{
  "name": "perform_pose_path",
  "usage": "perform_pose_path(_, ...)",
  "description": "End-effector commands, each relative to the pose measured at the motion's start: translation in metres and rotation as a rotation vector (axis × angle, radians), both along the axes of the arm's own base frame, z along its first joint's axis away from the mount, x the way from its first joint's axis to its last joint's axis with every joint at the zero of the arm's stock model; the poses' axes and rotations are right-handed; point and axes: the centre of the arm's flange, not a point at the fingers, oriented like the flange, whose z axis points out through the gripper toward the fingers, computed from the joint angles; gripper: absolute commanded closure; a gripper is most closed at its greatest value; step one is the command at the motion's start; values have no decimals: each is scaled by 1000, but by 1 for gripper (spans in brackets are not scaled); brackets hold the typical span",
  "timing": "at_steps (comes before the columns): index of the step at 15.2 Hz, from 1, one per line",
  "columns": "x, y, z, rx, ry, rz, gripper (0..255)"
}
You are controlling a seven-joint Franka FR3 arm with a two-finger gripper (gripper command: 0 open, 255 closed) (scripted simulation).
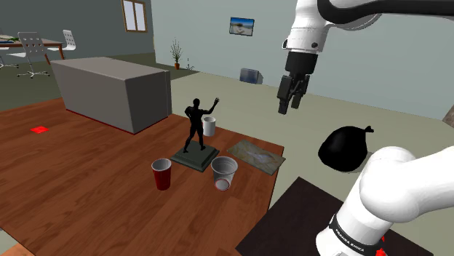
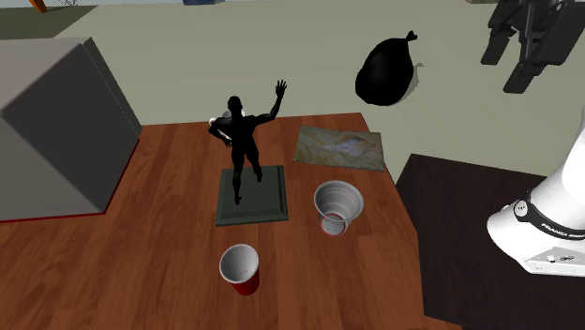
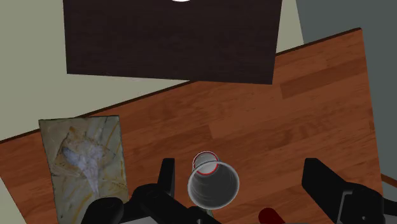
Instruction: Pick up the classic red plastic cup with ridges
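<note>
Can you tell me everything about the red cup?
The red cup stands upright on the wooden table, mouth up, empty. Red outside, pale inside, narrowing toward the bottom; it looks like plastic. It sits near the statue's base and the grey cup, touching neither. The open gripper hangs high above, away from it.

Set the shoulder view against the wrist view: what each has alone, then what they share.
The shoulder view adds the grey block, a black bag, a framed picture and white chairs. The wrist view adds a look straight down into the grey cup, framed by the open gripper, untouched. Both share that cup, the marbled mat, the wooden table and the stand's dark top. A red sliver by the gripper in the wrist view is probably the red cup.
</note>
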Motion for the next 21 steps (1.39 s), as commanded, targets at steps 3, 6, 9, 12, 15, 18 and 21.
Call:
perform_pose_path(3,19,9,-15,2,0,7,0)
perform_pose_path(6,48,24,-38,6,0,16,0)
perform_pose_path(9,77,39,-61,10,0,26,0)
perform_pose_path(12,105,54,-83,13,-1,36,0)
perform_pose_path(15,134,70,-106,17,-1,46,0)
perform_pose_path(18,162,86,-128,21,-1,56,0)
perform_pose_path(21,190,102,-151,24,-1,66,0)
